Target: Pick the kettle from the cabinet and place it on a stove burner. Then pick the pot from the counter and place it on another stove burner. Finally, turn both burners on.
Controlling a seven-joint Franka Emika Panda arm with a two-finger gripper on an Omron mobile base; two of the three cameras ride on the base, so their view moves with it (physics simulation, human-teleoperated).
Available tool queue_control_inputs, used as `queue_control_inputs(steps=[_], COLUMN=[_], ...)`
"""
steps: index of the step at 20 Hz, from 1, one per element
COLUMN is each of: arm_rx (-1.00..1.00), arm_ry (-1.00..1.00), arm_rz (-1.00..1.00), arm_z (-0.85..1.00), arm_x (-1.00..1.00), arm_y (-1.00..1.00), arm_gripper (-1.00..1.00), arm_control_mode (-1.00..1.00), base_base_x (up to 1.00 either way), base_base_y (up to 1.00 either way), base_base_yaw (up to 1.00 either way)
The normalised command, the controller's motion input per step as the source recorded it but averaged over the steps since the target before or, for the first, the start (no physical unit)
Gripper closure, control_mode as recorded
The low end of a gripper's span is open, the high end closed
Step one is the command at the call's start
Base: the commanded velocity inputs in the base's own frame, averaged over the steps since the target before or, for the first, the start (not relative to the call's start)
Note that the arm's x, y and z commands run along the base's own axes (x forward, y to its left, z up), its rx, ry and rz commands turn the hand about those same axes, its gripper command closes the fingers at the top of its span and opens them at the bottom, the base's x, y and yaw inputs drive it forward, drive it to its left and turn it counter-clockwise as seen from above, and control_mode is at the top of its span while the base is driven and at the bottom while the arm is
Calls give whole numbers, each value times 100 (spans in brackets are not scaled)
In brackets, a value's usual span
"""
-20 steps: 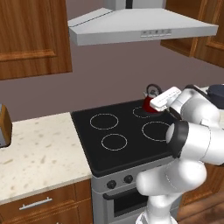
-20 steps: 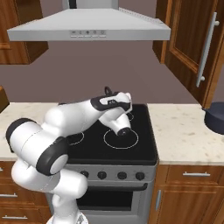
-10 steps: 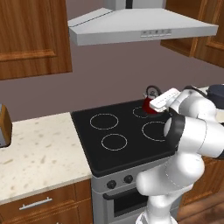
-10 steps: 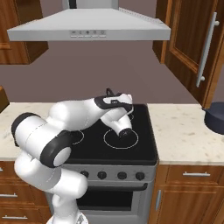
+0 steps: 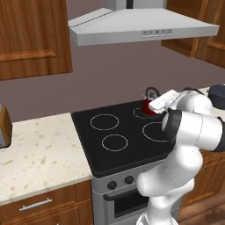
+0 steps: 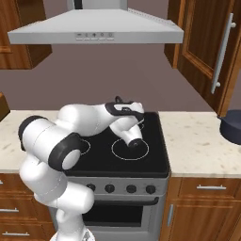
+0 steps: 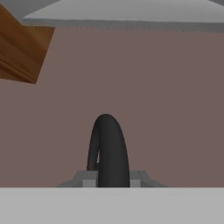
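Red kettle (image 5: 148,105) sitting on the back right of the black cooktop (image 5: 123,132), over a small white burner ring (image 5: 141,112) there, black arched handle (image 7: 108,148) rising upright. Claw (image 5: 151,104) clenched on that handle, seen up close in the hand view as a dark loop standing between the two grey finger tips (image 7: 87,177). From the right base view, kettle body hidden behind the white wrist, just the handle top (image 6: 117,100) peeking over it. Arm folded low across the right side of the stove, elbow over the front right ring (image 6: 130,148). Two further rings bare on the left half of the cooktop: one at the back (image 5: 104,121), one nearer the front (image 5: 114,142). Black knobs (image 6: 109,188) in a row along the stove front. Dark blue-grey pot (image 6: 232,127) on the beige speckled bench (image 6: 200,146) to the right of the stove, well apart from the kettle. Brown wall cabinet (image 6: 207,47) above the pot, long silver bar handle (image 6: 222,52) on its door. Grey range hood (image 5: 140,24) overhead.
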Motion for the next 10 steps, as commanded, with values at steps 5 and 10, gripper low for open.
queue_control_inputs(steps=[5,10], arm_rx=[6,4], arm_ry=[3,2], arm_rz=[0,0], arm_z=[0,-2], arm_x=[16,14], arm_y=[-2,-7], arm_gripper=[100,100], arm_control_mode=[-100,-100], base_base_x=[0,0], base_base_y=[0,0], base_base_yaw=[0,0])
